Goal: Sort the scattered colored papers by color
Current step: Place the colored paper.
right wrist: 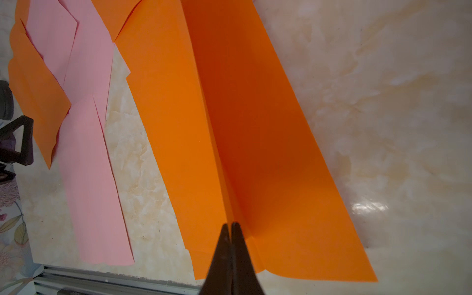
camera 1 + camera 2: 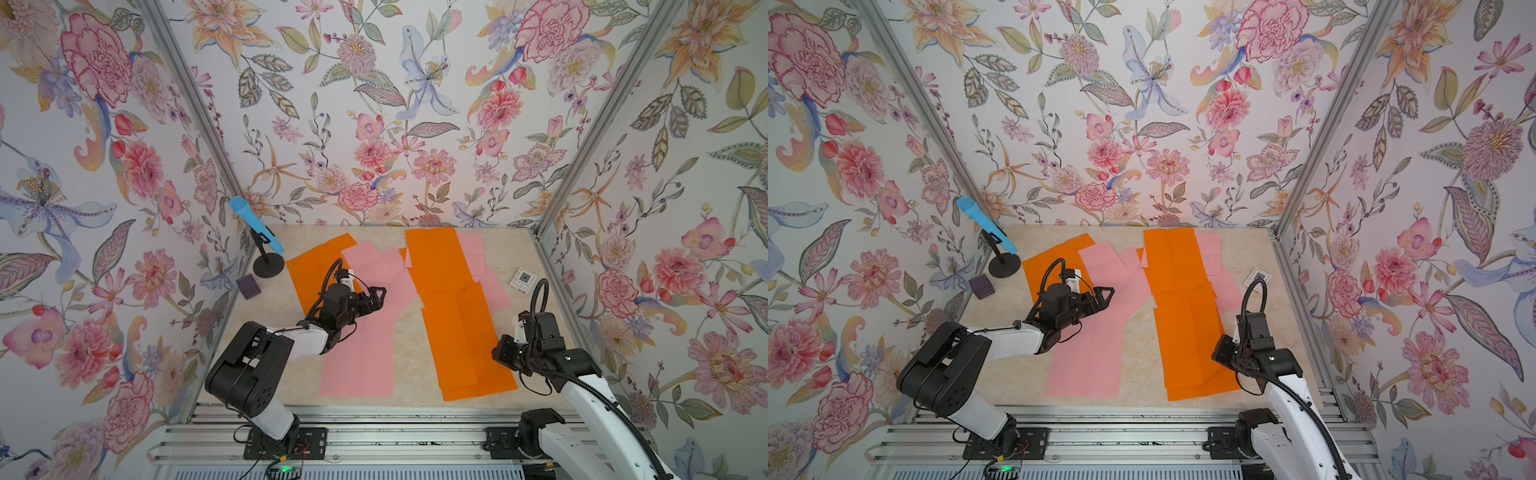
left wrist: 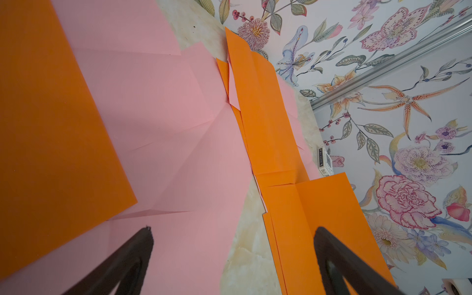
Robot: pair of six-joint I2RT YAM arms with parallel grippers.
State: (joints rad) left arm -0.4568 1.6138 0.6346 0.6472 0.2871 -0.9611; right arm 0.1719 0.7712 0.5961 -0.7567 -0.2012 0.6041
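left fingers [image 3: 132,255] hang spread wide over the light pink creased paper sheets [image 2: 365,365] on the beige marble-look tabletop [image 2: 411,332], while right fingers [image 1: 224,245] are pressed together at a raised crease of the bright orange paper sheets [image 2: 453,299] just right of the pink.

On the table [image 2: 409,345], a long row of papers [image 2: 449,311] runs from the back edge almost to the front edge, right of the middle. More sheets [image 2: 473,253] peek out under its right side. Another bunch of papers [image 2: 361,353] lies left of it, and 1 sheet [image 2: 305,270] overlaps its back left part. A stand [image 2: 268,266] is in the back left corner, with a block [image 2: 248,286] just before it. A card [image 2: 523,280] lies by the right edge.
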